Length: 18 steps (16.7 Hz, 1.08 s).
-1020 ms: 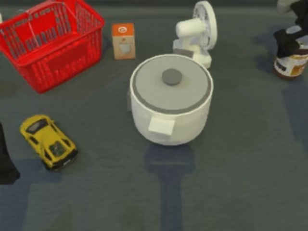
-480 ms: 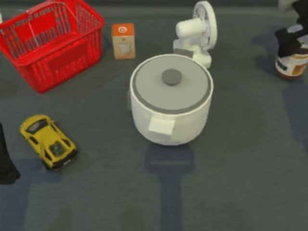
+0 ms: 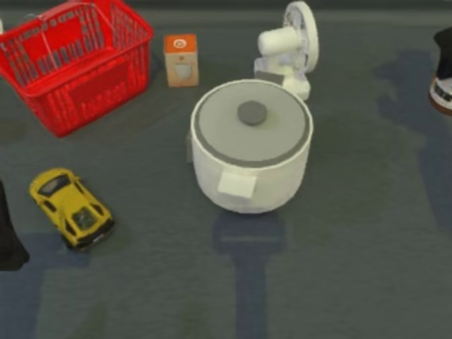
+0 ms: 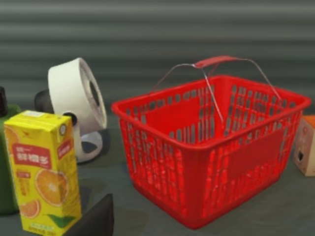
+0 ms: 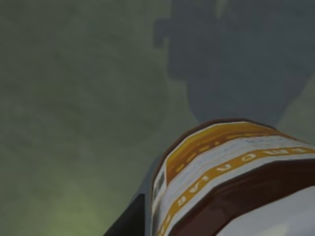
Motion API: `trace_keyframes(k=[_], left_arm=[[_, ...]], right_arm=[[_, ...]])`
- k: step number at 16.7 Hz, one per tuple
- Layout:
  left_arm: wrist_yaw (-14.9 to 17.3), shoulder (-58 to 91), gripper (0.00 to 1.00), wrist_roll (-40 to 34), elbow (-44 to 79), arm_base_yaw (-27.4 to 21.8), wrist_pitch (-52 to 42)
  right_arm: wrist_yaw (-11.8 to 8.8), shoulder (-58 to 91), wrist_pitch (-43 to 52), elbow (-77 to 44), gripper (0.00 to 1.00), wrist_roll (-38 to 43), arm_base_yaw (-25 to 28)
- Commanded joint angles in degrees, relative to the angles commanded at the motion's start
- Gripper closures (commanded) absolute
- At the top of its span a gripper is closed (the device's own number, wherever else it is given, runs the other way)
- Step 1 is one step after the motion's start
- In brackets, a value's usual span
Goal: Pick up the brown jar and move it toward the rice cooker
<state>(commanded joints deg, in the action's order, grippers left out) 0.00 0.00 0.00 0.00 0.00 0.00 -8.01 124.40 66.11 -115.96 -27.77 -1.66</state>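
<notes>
The brown jar (image 3: pixel 443 94) shows only as a sliver at the far right edge of the top view, under my right gripper (image 3: pixel 445 62). In the right wrist view the jar (image 5: pixel 231 177) fills the near corner, white-and-orange label facing out, held clear above the table over its own shadow. One dark finger (image 5: pixel 129 221) presses against its side, so the right gripper is shut on the jar. The rice cooker (image 3: pixel 251 145), a big white pot with a grey-ringed lid, stands at the table's middle, well left of the jar. My left arm (image 3: pixel 8 236) is parked at the left edge, its gripper open.
A white desk fan (image 3: pixel 289 46) stands just behind the cooker. An orange-and-white box (image 3: pixel 181 60) and a red basket (image 3: pixel 74 60) sit at the back left, a yellow toy car (image 3: pixel 70 208) at the front left. The left wrist view shows a juice carton (image 4: pixel 44 172).
The right gripper has carried the jar up and toward the right edge of the top view, where most of it is now cut off. The left arm has not moved.
</notes>
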Motion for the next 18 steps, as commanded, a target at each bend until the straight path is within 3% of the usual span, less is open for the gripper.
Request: trace_keyframes(k=[10, 13, 18], left_arm=[[0.00, 0.00, 0.00, 0.00, 0.00, 0.00, 0.00], [0.00, 0.00, 0.00, 0.00, 0.00, 0.00, 0.00], [0.00, 0.00, 0.00, 0.00, 0.00, 0.00, 0.00]], right_arm=[[0.60, -5.22, -0.73, 5.93, 1.00, 2.15, 0.75], [2.87, -6.54, -3.42, 9.88, 1.00, 9.73, 4.14], [8.25, -9.95, -9.98, 19.62, 1.00, 29.61, 12.31]])
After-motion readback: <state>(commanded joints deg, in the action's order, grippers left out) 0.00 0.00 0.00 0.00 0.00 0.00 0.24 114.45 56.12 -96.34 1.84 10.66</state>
